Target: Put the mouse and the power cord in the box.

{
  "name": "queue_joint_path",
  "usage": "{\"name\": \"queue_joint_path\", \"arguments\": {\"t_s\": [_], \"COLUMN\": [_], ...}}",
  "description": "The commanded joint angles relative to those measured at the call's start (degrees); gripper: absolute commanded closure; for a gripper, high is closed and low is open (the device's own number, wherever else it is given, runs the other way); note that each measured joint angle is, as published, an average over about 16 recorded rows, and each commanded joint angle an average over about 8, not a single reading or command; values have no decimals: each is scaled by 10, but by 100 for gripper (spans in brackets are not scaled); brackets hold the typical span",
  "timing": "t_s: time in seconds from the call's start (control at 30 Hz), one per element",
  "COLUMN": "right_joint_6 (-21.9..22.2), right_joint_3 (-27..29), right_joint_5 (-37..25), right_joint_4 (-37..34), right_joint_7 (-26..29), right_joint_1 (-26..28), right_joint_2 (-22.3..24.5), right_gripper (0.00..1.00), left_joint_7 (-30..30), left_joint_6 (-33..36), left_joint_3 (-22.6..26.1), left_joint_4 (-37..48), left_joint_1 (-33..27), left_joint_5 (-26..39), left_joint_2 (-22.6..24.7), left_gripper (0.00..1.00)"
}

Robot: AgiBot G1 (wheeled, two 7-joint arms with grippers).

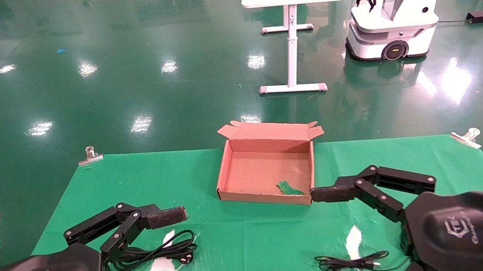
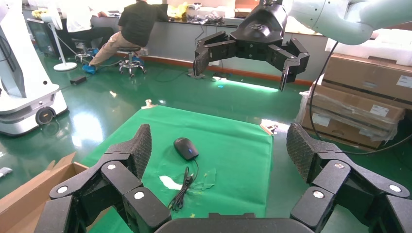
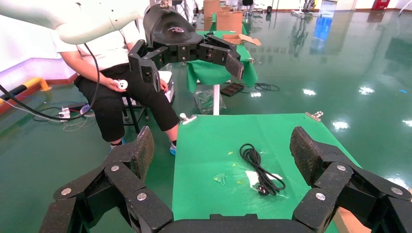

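**Mouse.** Small black oval computer mouse on the green cloth, below the right gripper and well apart from the left gripper. Thin black bundled mouse cable trailing from it, flat on the cloth just beside the right gripper's lower finger, on the side facing the left gripper. Mouse body not seen in the head view, probably hidden behind the right gripper's housing. Not held.

**Power cord.** Thick black cable coiled in long loops, flat on the cloth below the left gripper, between its two spread fingers as seen from the head. Chunky black pronged plug at the end pointing toward the right gripper, beside a white patch on the cloth. Not held.

**Box.** Shallow rectangular brown cardboard mailer box ahead of both grippers and between them, lid flap folded back on the far side. Inside, only a small green scrap by the near wall. Near right corner close to the right gripper's upper fingertip; contact not determinable.

**Right gripper.** Raised above the cloth, fingers spread wide, empty.

**Left gripper.** Raised above the cloth, fingers spread wide, empty.

**Surroundings.** Metal clips at the far corners of the cloth.
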Motion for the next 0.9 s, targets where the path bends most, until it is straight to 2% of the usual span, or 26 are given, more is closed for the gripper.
{"name": "queue_joint_path", "arguments": {"t_s": [0.03, 0.9], "right_joint_6": [0, 0], "right_joint_3": [0, 0], "right_joint_5": [0, 0], "right_joint_4": [0, 0], "right_joint_7": [0, 0], "right_joint_1": [0, 0], "right_joint_2": [0, 0], "right_gripper": [0, 0], "left_joint_7": [0, 0], "left_joint_6": [0, 0], "left_joint_3": [0, 0], "left_joint_4": [0, 0], "left_joint_1": [0, 0], "left_joint_5": [0, 0], "left_joint_2": [0, 0], "left_gripper": [0, 0]}}
